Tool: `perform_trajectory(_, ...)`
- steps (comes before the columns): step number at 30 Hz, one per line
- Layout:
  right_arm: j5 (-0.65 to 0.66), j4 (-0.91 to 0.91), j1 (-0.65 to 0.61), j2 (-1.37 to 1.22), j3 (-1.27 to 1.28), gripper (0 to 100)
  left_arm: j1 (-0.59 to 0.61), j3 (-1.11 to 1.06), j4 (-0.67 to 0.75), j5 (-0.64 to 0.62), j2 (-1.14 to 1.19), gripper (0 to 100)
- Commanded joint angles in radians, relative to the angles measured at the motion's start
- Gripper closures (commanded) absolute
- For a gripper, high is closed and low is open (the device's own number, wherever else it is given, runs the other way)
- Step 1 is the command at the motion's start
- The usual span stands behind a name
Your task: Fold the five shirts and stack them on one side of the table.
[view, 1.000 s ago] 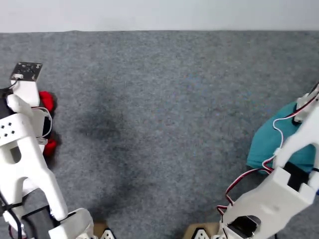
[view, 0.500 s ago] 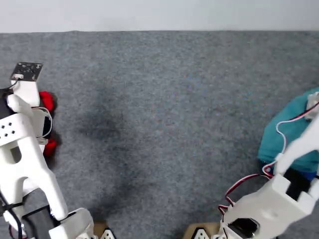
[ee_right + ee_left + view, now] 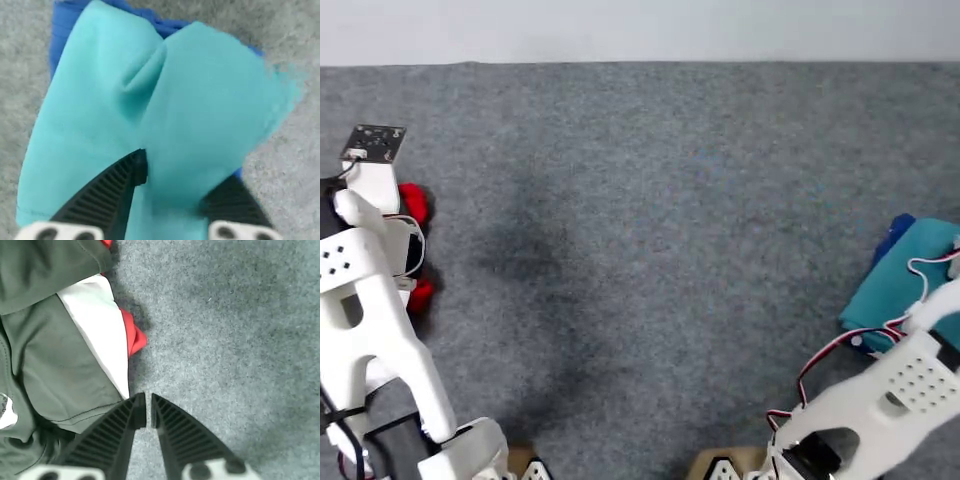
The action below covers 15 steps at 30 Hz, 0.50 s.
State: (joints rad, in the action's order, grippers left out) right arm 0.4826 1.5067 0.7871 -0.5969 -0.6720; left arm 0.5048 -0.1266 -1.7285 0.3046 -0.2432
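A folded teal shirt (image 3: 150, 100) lies on top of a blue shirt (image 3: 65, 15). My right gripper (image 3: 175, 175) is opening over the teal shirt's near edge, with cloth bunched between its fingers and draped over one tip. From above, the teal shirt (image 3: 905, 280) and the blue shirt (image 3: 895, 233) sit at the table's right edge, partly under the right arm (image 3: 900, 390). My left gripper (image 3: 148, 407) is shut and holds nothing, hanging over grey felt beside a pile of a dark green shirt (image 3: 55, 355), a white shirt (image 3: 97, 325) and a red shirt (image 3: 134, 337).
The grey felt table (image 3: 650, 230) stretches between the two arms. The left arm (image 3: 360, 290) stands over the pile at the left edge, where bits of the red shirt (image 3: 413, 203) poke out. A pale wall (image 3: 640, 30) runs along the far edge.
The right arm has pulled back toward the right edge, dragging the teal shirt with it and uncovering a corner of the blue shirt. The left arm has stayed still.
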Motion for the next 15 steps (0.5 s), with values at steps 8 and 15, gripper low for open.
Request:
perform_trajectory(8,-0.043,0.274,-0.045,0.114,-0.321,69.9,-0.008,0.004,-0.023,0.000,-0.034,97)
perform_trajectory(15,-0.043,0.283,-0.073,-0.045,-0.272,86.1,-0.008,0.004,-0.023,0.000,-0.038,97)
